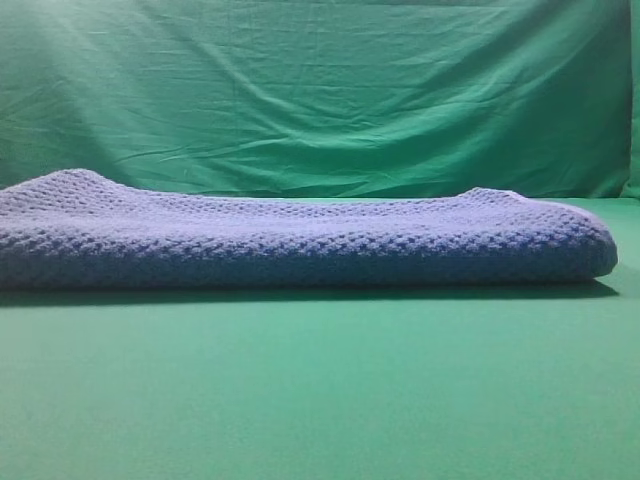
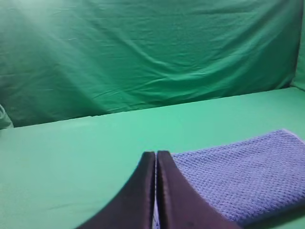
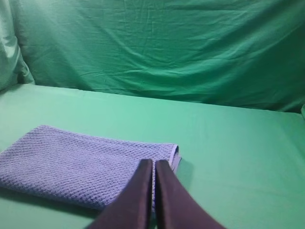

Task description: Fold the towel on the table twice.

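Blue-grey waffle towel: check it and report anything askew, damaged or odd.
Nothing stands out. The blue-grey waffle-knit towel lies folded on the smooth green table, layers stacked, no tear or stain visible. Its top sags slightly in the middle in the exterior view, which looks like ordinary drape. The left gripper and right gripper are shut, holding nothing.

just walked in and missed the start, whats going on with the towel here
A two-armed robot is working on a blue-grey towel lying on the green table. The towel lies folded over, with a rounded fold edge facing the high camera. Both the left gripper and the right gripper are shut and hold nothing, each hovering by one end of the towel.
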